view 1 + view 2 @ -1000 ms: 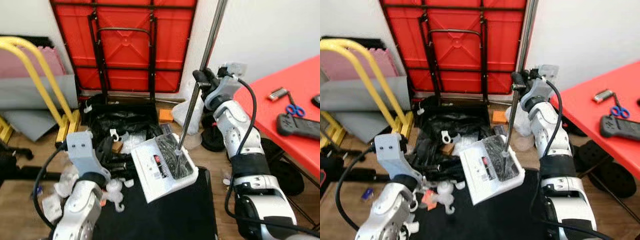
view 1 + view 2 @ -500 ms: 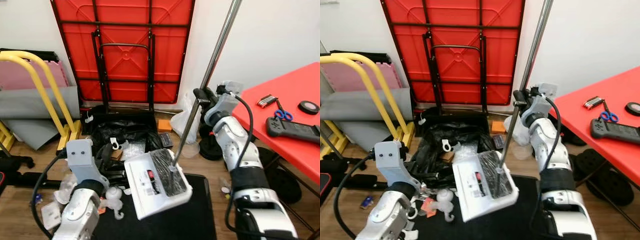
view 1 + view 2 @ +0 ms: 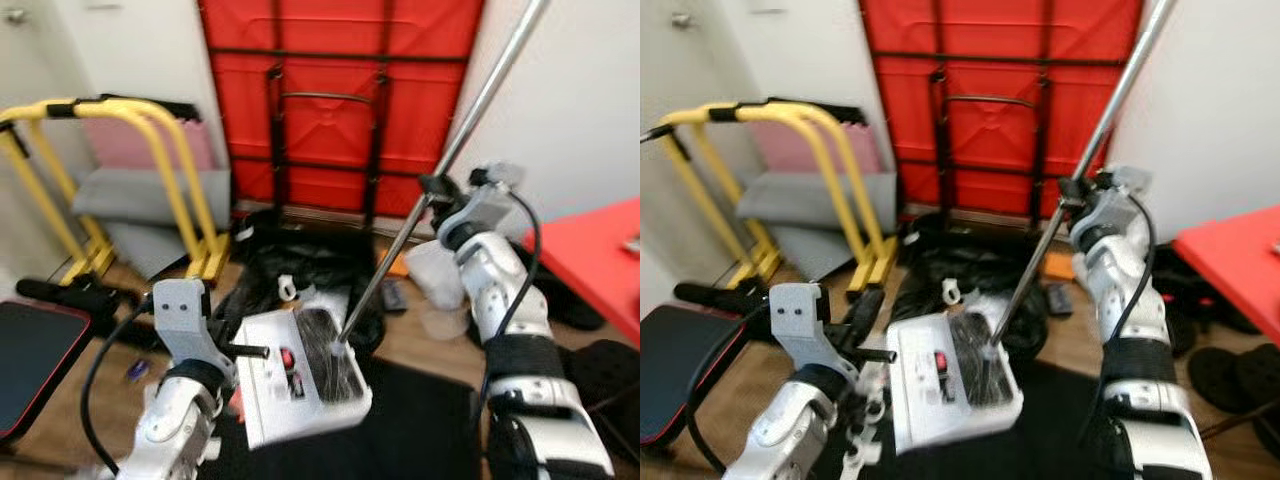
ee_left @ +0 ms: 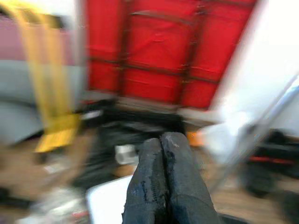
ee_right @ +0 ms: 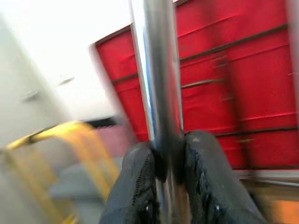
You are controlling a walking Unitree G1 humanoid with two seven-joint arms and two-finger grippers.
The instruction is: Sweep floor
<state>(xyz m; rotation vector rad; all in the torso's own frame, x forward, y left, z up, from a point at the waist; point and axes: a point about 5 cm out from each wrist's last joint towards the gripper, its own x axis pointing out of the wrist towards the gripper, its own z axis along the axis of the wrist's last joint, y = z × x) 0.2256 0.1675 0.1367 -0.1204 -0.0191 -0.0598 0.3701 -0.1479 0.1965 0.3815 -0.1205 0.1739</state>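
Observation:
My right gripper (image 3: 432, 189) is shut on the silver broom pole (image 3: 470, 125), and in the right wrist view its fingers (image 5: 138, 182) clamp the pole (image 5: 156, 79). The pole slants down to the black bristles (image 3: 325, 352), which rest inside a white dustpan (image 3: 275, 405). That dustpan hangs tilted above the floor in front of me. My left gripper (image 3: 255, 351) reaches to the dustpan's near left edge, apparently holding it. In the blurred left wrist view its fingers (image 4: 163, 182) are pressed together, with the dustpan (image 4: 105, 200) just beyond them.
A red folded table (image 3: 340, 90) leans on the wall ahead, with a black bag (image 3: 310, 262) on the floor before it. A yellow frame (image 3: 150, 110) stands at left, a black pad (image 3: 30, 360) lower left, a red tabletop (image 3: 595, 260) at right, a black mat (image 3: 420, 425) underfoot.
The camera has turned left: more of the yellow frame and black pad came into view and the red tabletop slid toward the right edge. Broom and dustpan kept their place in the grippers.

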